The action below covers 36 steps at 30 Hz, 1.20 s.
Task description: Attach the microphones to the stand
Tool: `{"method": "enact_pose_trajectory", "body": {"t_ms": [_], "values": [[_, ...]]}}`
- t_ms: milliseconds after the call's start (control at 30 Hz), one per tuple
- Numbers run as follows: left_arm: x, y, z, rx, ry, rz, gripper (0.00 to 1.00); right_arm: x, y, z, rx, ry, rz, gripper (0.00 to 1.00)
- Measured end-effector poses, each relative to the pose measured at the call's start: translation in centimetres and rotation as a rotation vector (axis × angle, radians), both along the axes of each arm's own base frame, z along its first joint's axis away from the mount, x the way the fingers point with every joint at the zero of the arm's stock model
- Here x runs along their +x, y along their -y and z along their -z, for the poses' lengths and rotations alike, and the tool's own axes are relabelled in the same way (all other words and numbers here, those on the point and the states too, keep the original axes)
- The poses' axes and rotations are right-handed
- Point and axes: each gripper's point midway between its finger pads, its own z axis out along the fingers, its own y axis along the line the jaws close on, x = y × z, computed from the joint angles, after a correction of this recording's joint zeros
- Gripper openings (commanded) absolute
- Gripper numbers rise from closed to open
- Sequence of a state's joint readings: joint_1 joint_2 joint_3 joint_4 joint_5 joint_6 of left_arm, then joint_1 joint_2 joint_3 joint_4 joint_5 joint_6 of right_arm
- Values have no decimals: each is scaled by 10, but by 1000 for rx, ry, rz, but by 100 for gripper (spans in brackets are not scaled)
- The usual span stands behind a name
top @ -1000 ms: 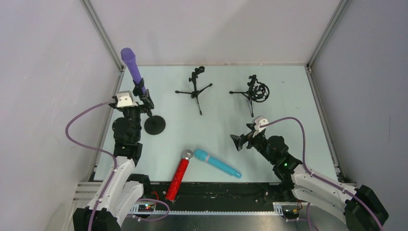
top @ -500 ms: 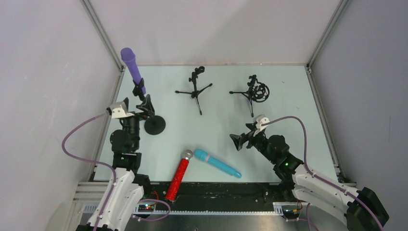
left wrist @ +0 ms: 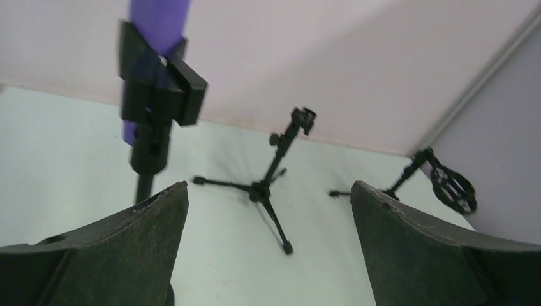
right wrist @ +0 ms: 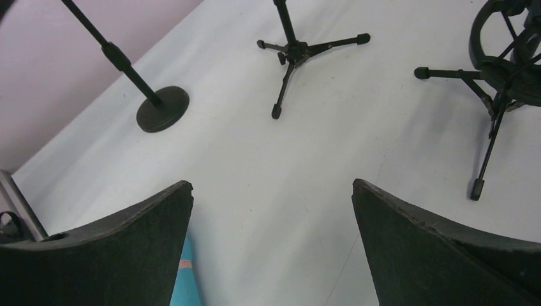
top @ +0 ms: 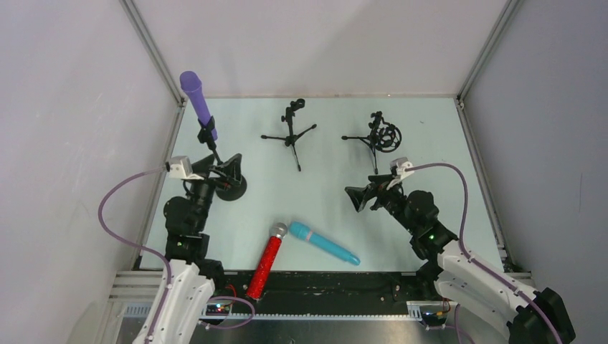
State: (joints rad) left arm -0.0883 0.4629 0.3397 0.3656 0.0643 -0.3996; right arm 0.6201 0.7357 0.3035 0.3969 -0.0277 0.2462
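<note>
The purple microphone stands upright in the clip of the round-base stand at the far left; the left wrist view shows it in the clip. My left gripper is open and empty, high above the table and right of the stand's pole. The glittery red microphone and the teal microphone lie at the near edge. My right gripper is open and empty, above the table right of the teal microphone, whose end shows beside the left finger.
A black tripod stand and a tripod stand with a ring shock mount stand at the back middle. Both show in the left wrist view and the right wrist view. Enclosure walls surround the table.
My left gripper has drawn back from the stand's pole and turned right. My right gripper has risen a little.
</note>
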Motion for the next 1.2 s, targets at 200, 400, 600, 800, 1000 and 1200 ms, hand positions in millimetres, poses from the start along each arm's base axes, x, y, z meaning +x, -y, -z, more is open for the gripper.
{"method": "enact_pose_trajectory", "body": {"t_ms": [200, 400, 600, 800, 1000, 1200], "values": [[4, 28, 12, -12, -148, 153, 100, 10, 9, -9, 76, -58, 39, 99], [10, 47, 15, -1, -267, 243, 100, 20, 18, -21, 104, -96, 96, 99], [7, 72, 42, 64, -418, 317, 100, 31, 40, -21, 85, -132, 213, 100], [0, 91, 63, 175, -478, 334, 100, 47, 62, -13, 39, -191, 326, 99], [4, 93, 71, 351, -468, 253, 100, 65, 73, -15, 5, -228, 394, 99], [11, 96, 70, 453, -459, 182, 100, 90, 77, -20, -35, -249, 443, 99]]}}
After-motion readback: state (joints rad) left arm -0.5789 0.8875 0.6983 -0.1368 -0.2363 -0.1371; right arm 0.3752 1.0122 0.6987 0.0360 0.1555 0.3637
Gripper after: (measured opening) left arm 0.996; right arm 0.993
